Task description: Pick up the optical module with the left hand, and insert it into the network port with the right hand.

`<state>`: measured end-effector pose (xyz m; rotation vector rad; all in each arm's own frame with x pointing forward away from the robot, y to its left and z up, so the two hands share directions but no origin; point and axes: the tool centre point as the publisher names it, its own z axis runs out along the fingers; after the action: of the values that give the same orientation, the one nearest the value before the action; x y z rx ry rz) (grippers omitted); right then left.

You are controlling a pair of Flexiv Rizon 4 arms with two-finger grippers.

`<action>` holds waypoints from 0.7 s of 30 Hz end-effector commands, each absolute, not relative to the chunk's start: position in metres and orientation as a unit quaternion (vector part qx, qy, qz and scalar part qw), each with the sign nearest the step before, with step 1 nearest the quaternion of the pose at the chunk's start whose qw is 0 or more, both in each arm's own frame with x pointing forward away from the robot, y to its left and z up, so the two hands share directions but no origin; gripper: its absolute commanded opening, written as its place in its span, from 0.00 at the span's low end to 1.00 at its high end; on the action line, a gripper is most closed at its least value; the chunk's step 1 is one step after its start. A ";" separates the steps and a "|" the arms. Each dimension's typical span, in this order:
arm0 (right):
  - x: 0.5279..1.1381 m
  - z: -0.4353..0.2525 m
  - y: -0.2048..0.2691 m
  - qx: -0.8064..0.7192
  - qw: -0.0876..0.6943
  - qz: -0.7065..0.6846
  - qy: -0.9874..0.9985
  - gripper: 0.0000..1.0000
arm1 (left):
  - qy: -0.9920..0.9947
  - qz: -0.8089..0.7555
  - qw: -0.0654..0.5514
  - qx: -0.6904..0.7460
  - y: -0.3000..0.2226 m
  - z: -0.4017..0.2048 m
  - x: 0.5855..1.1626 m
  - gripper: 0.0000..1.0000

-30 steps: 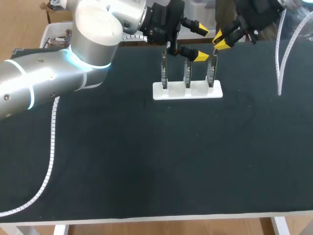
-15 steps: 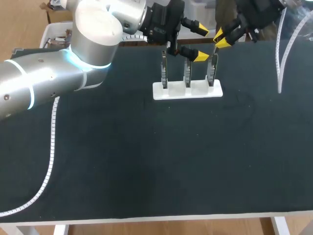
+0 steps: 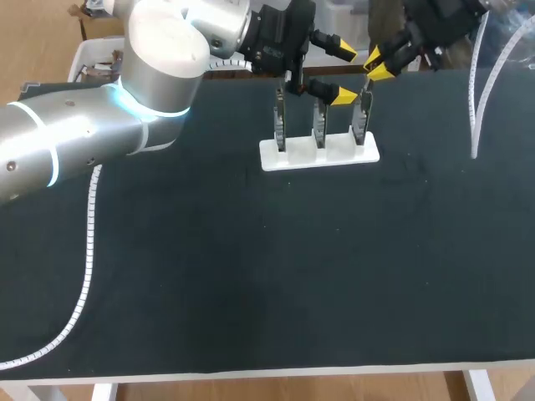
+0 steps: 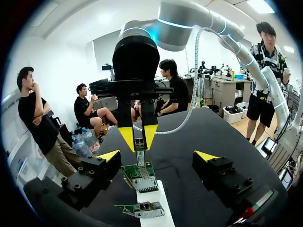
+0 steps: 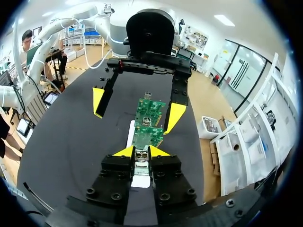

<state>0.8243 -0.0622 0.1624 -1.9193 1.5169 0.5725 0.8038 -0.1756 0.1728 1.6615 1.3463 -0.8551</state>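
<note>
Between the right claw's (image 5: 140, 152) yellow tips sits the module (image 5: 140, 160). It is clamped from both sides, right at the top edge of the circuit board (image 5: 143, 138) nearest that claw. Whether it is seated in the port I cannot tell. Ahead of that claw the other boards (image 5: 150, 108) stand upright in the same white stand (image 3: 318, 155). Past them the left claw (image 4: 156, 156) hangs with its fingers wide apart, gripping nothing, the boards under its gap.

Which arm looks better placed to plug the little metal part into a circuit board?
Right, probably. The right tool is shut on the small metal part, right at the top edge of a green board. The left tool is open and holds nothing.
</note>
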 end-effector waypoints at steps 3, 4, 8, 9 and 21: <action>0.826 0.164 -0.061 -0.729 0.312 0.218 0.569 0.00 | 0.535 -0.338 0.406 0.660 -0.176 0.174 0.804 1.00; 0.826 0.164 -0.060 -0.730 0.314 0.218 0.566 0.00 | 0.535 -0.338 0.406 0.660 -0.176 0.174 0.804 1.00; 0.827 0.167 -0.059 -0.730 0.315 0.214 0.567 0.00 | 0.535 -0.338 0.406 0.660 -0.176 0.174 0.804 1.00; 0.827 0.167 -0.059 -0.731 0.315 0.213 0.566 0.00 | 0.535 -0.338 0.406 0.660 -0.176 0.174 0.804 1.00; 0.828 0.166 -0.061 -0.731 0.317 0.214 0.566 0.00 | 0.535 -0.338 0.406 0.660 -0.176 0.174 0.804 1.00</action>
<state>0.8280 -0.0601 0.1667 -1.9249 1.4912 0.5609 0.8038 -0.1756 0.1728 1.6615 1.3462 -0.8551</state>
